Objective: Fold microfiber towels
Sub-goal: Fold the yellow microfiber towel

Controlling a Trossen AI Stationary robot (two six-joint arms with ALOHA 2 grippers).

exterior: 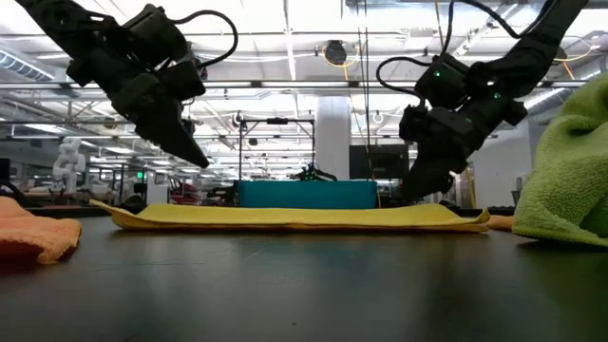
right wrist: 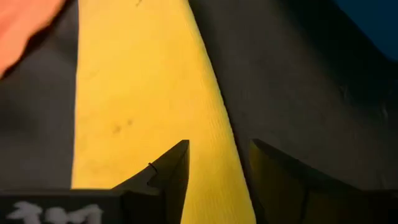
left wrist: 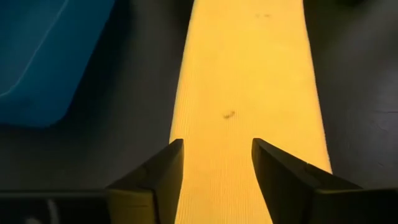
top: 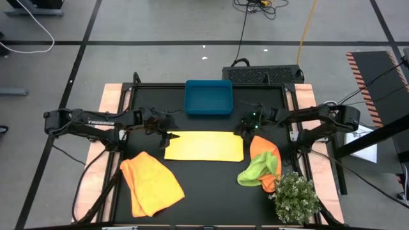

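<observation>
- We see the yellow towel [top: 204, 146] folded flat at mid-table, long axis running left to right, just before the tray [top: 208, 97].
- Left gripper [top: 171, 136] and right gripper [top: 245, 132] hang above its ends, fingers released, holding nothing.
- Bare table [top: 211, 185] lies in front.

A teal tray [top: 208, 97] sits at the table's far edge — a bushy plant [top: 295, 197] near-right.

From overhead I look straight down on my whole table [top: 204, 185]. The low camera sits at tabletop level, facing the room. Each wrist camera peers closely past my fingers; all four share the folded yellow towel [top: 204, 145].
</observation>
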